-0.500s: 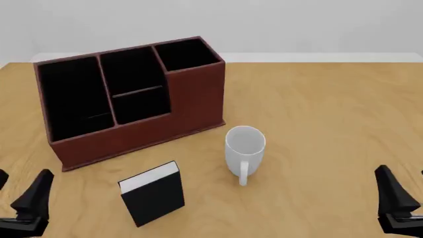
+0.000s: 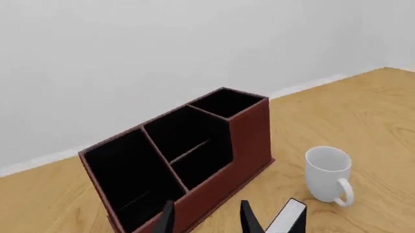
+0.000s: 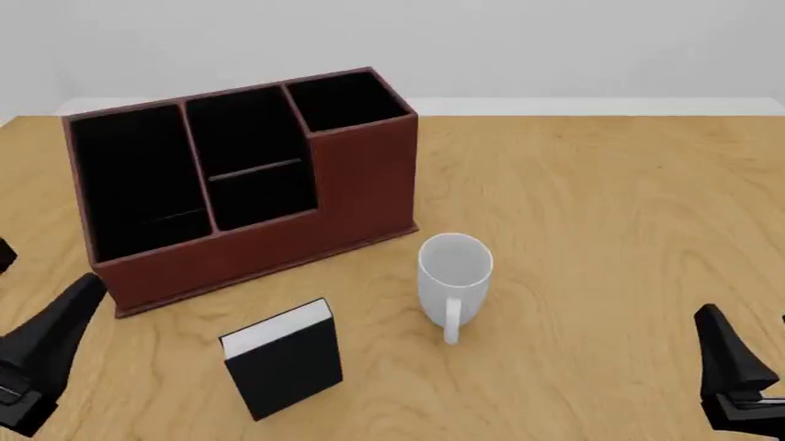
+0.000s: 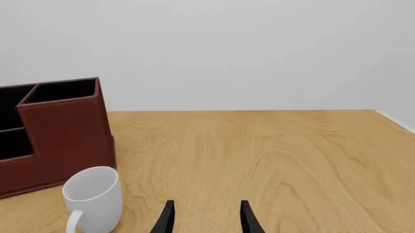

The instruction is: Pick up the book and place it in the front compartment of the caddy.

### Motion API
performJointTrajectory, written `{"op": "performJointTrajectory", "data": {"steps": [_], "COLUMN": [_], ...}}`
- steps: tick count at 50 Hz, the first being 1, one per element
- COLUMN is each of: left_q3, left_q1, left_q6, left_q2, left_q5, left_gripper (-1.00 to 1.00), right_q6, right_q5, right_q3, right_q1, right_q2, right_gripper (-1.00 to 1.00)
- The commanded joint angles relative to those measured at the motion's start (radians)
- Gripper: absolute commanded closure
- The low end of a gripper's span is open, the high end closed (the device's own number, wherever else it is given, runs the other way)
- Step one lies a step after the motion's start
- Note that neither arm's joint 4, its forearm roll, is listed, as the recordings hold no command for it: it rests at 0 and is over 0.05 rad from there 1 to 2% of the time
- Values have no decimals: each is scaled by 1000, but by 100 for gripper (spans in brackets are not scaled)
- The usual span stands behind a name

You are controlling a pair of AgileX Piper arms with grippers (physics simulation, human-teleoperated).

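The book (image 3: pixel 285 358), black with white page edges, stands upright on the table in front of the caddy (image 3: pixel 245 184); part of it also shows in the left wrist view (image 2: pixel 290 219). The caddy is reddish-brown with black slots and shows in the left wrist view (image 2: pixel 246 141) and the right wrist view (image 4: pixel 65 126) too. My left gripper (image 3: pixel 47 271) is open and empty, left of the book and near the caddy's front left corner. My right gripper (image 3: pixel 745 320) is open and empty at the near right, far from the book.
A white mug (image 3: pixel 454 280) stands upright to the right of the book, just in front of the caddy's right end; it also shows in the left wrist view (image 2: pixel 327 172) and the right wrist view (image 4: pixel 94 196). Bare wooden table (image 3: pixel 613 211) stretches to the right.
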Motion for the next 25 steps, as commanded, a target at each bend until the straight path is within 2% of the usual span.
{"op": "performJointTrajectory", "data": {"steps": [1, 3, 6, 7, 9, 11, 15, 18, 19, 23, 25], "left_q3": [-240, -269, -319, -358, -392, -382, -393, -415, -433, -442, -449], "left_q1": [-239, -251, -283, -318, -328, -353, -391, -448, -491, -494, -536], "left_q6": [175, 171, 210, 193, 179, 265, 275, 258, 245, 262, 255], "left_q2": [198, 218, 288, 339, 386, 375, 422, 468, 488, 521, 539], "left_q5": [143, 156, 193, 233, 260, 251, 265, 287, 299, 286, 296], "left_gripper": [-100, -100, -100, -100, -100, -100, -100, -100, -100, -100, -100], "right_q6": [-1, 0, 1, -1, -1, 0, 0, -1, 0, -1, -1], "right_q5": [-7, -4, -8, -7, -4, -3, -9, -7, -7, -5, -5], "right_q3": [1, 0, 0, 0, 0, -1, 1, 1, 1, 0, 1], "right_q1": [0, 0, 0, 0, 0, 0, 0, 0, 0, 0, 0], "right_q2": [6, 4, 8, 7, 4, 4, 8, 6, 7, 4, 5], "right_gripper": [-100, -100, -100, -100, -100, -100, -100, -100, -100, -100, -100]}}
